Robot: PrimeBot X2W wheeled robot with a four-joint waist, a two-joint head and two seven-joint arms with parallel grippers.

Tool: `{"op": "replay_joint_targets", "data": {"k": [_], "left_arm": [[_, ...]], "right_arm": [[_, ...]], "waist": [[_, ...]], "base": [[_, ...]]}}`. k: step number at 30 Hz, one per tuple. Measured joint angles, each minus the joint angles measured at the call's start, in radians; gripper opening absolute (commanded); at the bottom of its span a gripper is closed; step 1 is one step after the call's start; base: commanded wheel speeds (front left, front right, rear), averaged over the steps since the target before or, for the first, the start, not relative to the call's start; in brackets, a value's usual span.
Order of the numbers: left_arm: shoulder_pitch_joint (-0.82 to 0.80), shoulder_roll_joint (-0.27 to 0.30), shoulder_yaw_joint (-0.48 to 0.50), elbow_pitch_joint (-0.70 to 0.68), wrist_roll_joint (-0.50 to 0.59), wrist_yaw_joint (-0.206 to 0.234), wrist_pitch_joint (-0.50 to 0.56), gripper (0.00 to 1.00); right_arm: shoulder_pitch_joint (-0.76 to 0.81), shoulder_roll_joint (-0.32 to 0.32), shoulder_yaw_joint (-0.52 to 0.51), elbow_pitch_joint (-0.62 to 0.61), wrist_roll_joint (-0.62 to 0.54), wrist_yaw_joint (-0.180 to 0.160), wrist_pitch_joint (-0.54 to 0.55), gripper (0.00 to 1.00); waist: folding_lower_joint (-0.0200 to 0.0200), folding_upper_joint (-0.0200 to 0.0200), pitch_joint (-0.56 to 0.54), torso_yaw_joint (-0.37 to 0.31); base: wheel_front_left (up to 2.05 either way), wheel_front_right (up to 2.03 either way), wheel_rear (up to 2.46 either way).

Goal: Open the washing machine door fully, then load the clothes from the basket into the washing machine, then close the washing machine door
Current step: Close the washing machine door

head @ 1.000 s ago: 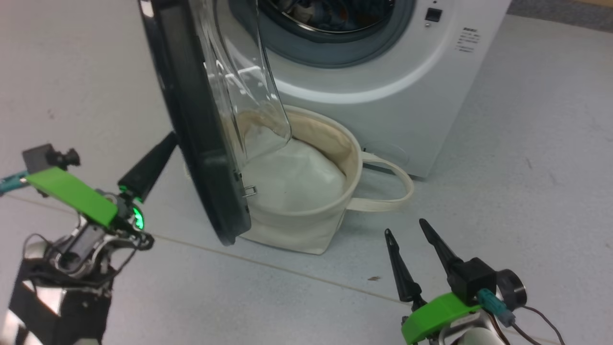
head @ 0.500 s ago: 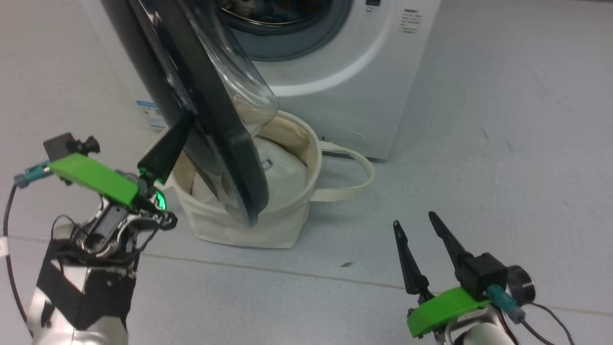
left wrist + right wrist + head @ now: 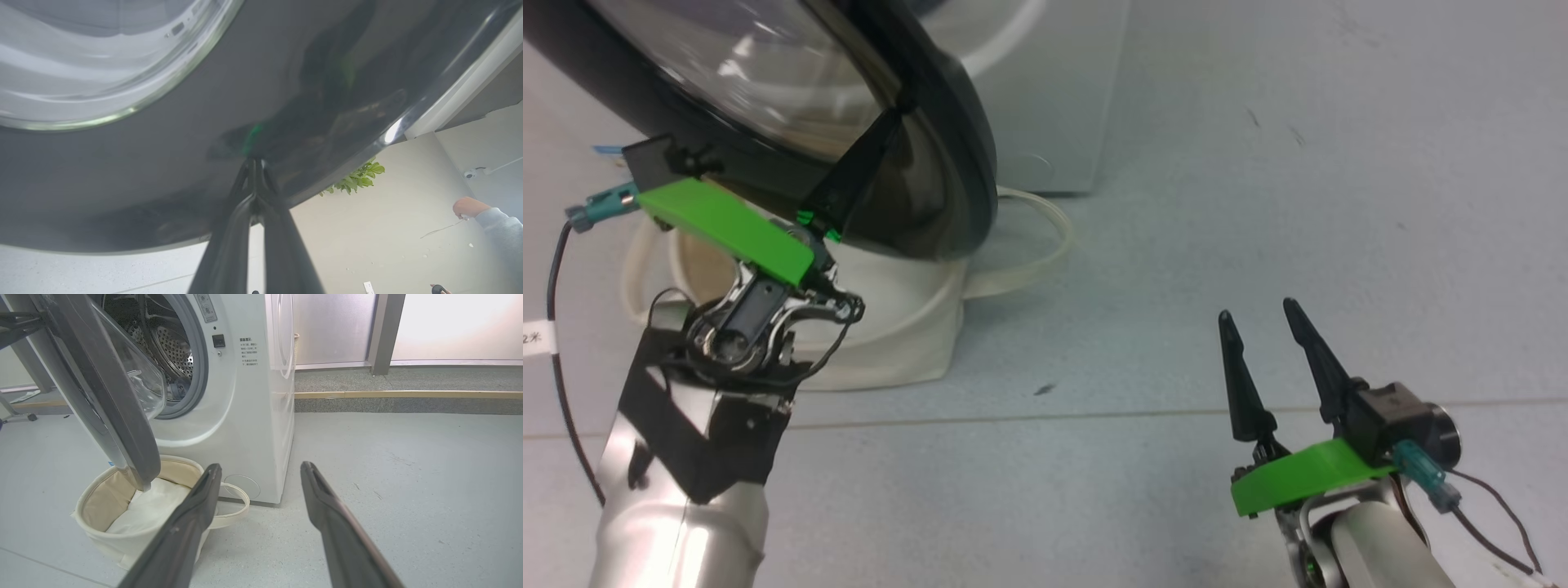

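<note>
Swung nearer shut, door (image 3: 952, 155) rim touches pressed-together left gripper (image 3: 892, 118); right gripper (image 3: 1256, 309) spread above floor (image 3: 1258, 163).

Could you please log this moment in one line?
door: half open | left gripper: shut, tips against door | right gripper: open, empty | basket: under door
</note>
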Motion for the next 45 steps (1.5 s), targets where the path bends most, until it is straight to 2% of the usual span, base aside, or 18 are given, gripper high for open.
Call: {"op": "replay_joint_targets", "data": {"k": [2, 7, 12, 15, 18, 21, 23, 25, 28, 30, 31, 34, 38, 39, 40, 41, 42, 45], "left_arm": [[-0.018, -0.001, -0.023, 0.007, 0.023, 0.0, -0.025, 0.0], [-0.049, 0.001, -0.026, 0.019, 0.002, 0.0, -0.06, 0.0], [-0.052, 0.018, -0.089, 0.017, 0.03, 0.0, -0.112, 0.0], [-0.041, 0.07, -0.186, -0.026, 0.14, 0.0, -0.191, 0.0], [-0.001, 0.13, -0.331, -0.033, 0.285, 0.0, -0.305, 0.0], [0.058, 0.169, -0.444, 0.029, 0.423, -0.001, -0.452, 0.0], [0.091, 0.178, -0.47, 0.09, 0.498, -0.001, -0.559, 0.0], [0.119, 0.176, -0.468, 0.134, 0.556, 0.02, -0.663, 0.0], [0.158, 0.167, -0.442, 0.135, 0.656, 0.106, -0.708, 0.0], [0.209, 0.147, -0.351, 0.068, 0.73, 0.169, -0.708, 0.0], [0.242, 0.13, -0.286, 0.018, 0.758, 0.186, -0.708, 0.0], [0.368, 0.079, -0.128, -0.113, 0.856, 0.208, -0.713, 0.0], [0.565, 0.034, -0.044, -0.185, 1.025, 0.23, -0.715, 0.0], [0.599, 0.024, -0.032, -0.193, 1.064, 0.236, -0.715, 0.07], [0.624, 0.011, -0.018, -0.203, 1.1, 0.24, -0.715, 0.91], [0.641, -0.002, -0.004, -0.221, 1.127, 0.24, -0.715, 0.91], [0.652, -0.026, 0.017, -0.244, 1.162, 0.237, -0.715, 1.0], [0.663, -0.046, 0.02, -0.243, 1.188, 0.212, -0.715, 1.0]], "right_arm": [[-0.011, 0.0, 0.0, -0.008, 0.019, 0.0, 0.0, 1.0], [-0.022, 0.0, 0.0, -0.012, 0.033, 0.0, 0.0, 1.0], [-0.032, 0.0, -0.007, -0.014, 0.032, 0.0, 0.0, 1.0], [-0.032, 0.0, -0.008, -0.015, 0.031, 0.0, 0.0, 1.0], [-0.032, 0.0, -0.007, -0.014, 0.029, 0.0, 0.0, 1.0], [-0.032, 0.0, 0.0, -0.011, 0.025, 0.0, 0.0, 1.0], [-0.03, 0.0, 0.008, -0.01, 0.032, 0.0, 0.0, 1.0], [-0.029, 0.0, 0.018, -0.01, 0.034, 0.0, 0.0, 1.0], [-0.024, 0.0, 0.022, -0.016, 0.04, 0.0, 0.0, 1.0], [-0.015, 0.0, 0.022, -0.025, 0.04, 0.0, 0.0, 1.0], [-0.007, 0.0, 0.022, -0.027, 0.04, 0.0, 0.0, 1.0], [0.016, 0.0, 0.035, -0.025, 0.05, 0.0, 0.0, 1.0], [0.048, 0.0, 0.038, -0.025, 0.064, 0.0, 0.0, 1.0], [0.055, 0.0, 0.038, -0.025, 0.065, 0.0, 0.0, 1.0], [0.06, 0.001, 0.038, -0.02, 0.065, 0.0, 0.0, 1.0], [0.063, 0.001, 0.038, -0.015, 0.065, 0.0, 0.0, 1.0], [0.071, 0.001, 0.038, -0.012, 0.065, 0.0, 0.0, 1.0], [0.078, 0.001, 0.038, -0.009, 0.067, 0.0, 0.0, 1.0]], "waist": [[0.0, 0.0, 0.022, -0.021], [0.0, 0.0, 0.07, -0.062], [0.0, 0.0, 0.083, -0.057], [-0.0002, 0.0, 0.071, -0.035], [-0.0002, 0.0, 0.051, -0.008], [-0.0002, 0.0, 0.019, 0.021], [-0.0002, 0.0, -0.006, 0.041], [-0.0004, 0.0, -0.033, 0.062], [-0.0003, 0.0, -0.068, 0.102], [-0.0004, 0.0, -0.089, 0.13], [-0.0004, 0.0, -0.099, 0.144], [-0.0003, 0.0, -0.138, 0.176], [-0.0005, 0.0, -0.184, 0.212], [-0.0004, 0.0, -0.193, 0.221], [-0.0004, 0.0, -0.201, 0.23], [-0.0005, 0.0, -0.209, 0.239], [-0.0003, 0.0, -0.222, 0.254], [-0.0003, 0.0, -0.239, 0.266]], "base": [[0.0, 0.0, 0.0], [0.0, 0.0, 0.0], [0.0, 0.0, 0.0], [0.0, 0.0, 0.0], [0.0, 0.0, 0.0], [0.0, 0.0, 0.0], [0.0, 0.0, 0.0], [0.0, 0.0, 0.0], [0.0, 0.0, 0.0], [0.0, 0.0, 0.0], [0.0, 0.0, 0.0], [0.0, 0.0, 0.0], [0.0, 0.0, 0.0], [0.0, 0.0, 0.0], [0.0, 0.0, 0.0], [0.0, 0.0, 0.0], [0.0, 0.0, 0.0], [0.0, 0.0, 0.0]]}}
